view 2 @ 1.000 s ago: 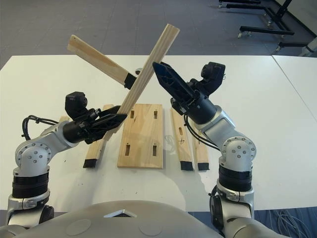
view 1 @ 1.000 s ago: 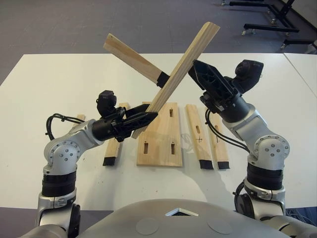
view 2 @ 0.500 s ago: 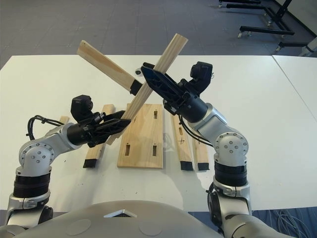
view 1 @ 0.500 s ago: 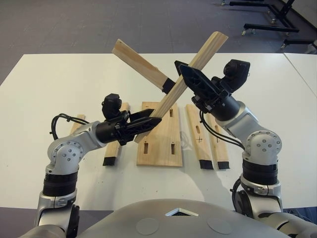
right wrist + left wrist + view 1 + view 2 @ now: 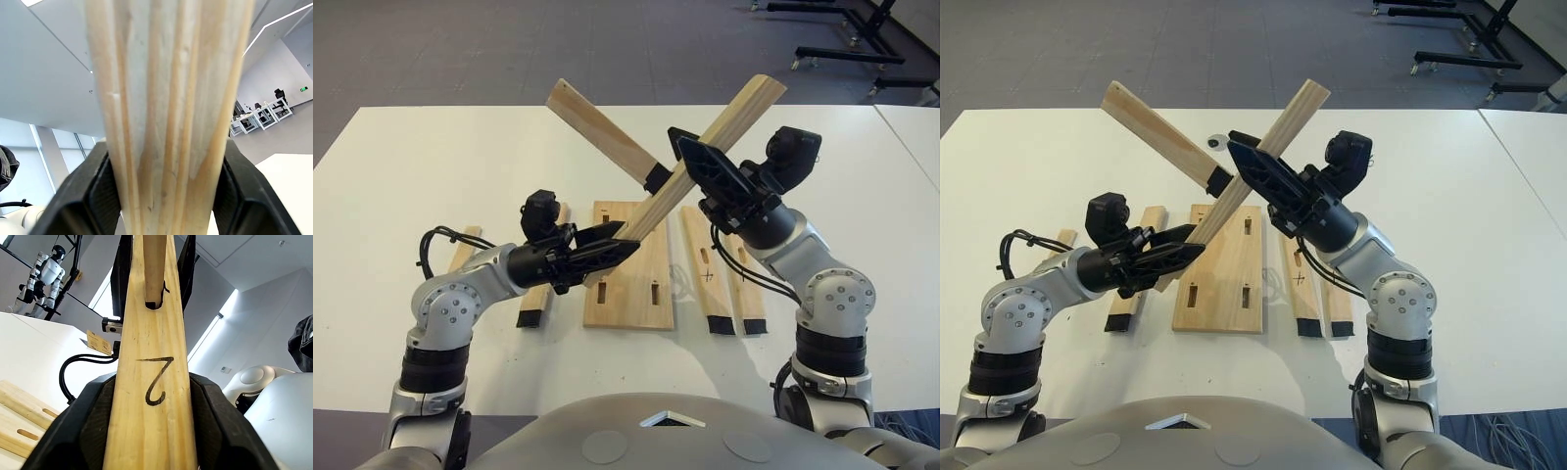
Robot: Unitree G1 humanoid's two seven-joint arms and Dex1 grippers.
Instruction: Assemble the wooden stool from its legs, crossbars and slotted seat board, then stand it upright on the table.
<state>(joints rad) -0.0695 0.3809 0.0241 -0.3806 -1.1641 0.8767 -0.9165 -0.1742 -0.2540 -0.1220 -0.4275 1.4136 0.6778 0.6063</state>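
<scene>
Left gripper (image 5: 626, 246) — and its held leg (image 5: 744, 106) — hide part (left side) of the seat board (image 5: 631, 305).

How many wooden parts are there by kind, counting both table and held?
Slotted seat board: 1
Black-tipped sticks: 4 (3 on the table, 1 held)
Sticks with no black tip showing: 2 (1 held, 1 on the table)
Total: 7

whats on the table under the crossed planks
The slotted seat board lies flat there. Its far-left part is covered by the left pincer and its plank.
</scene>
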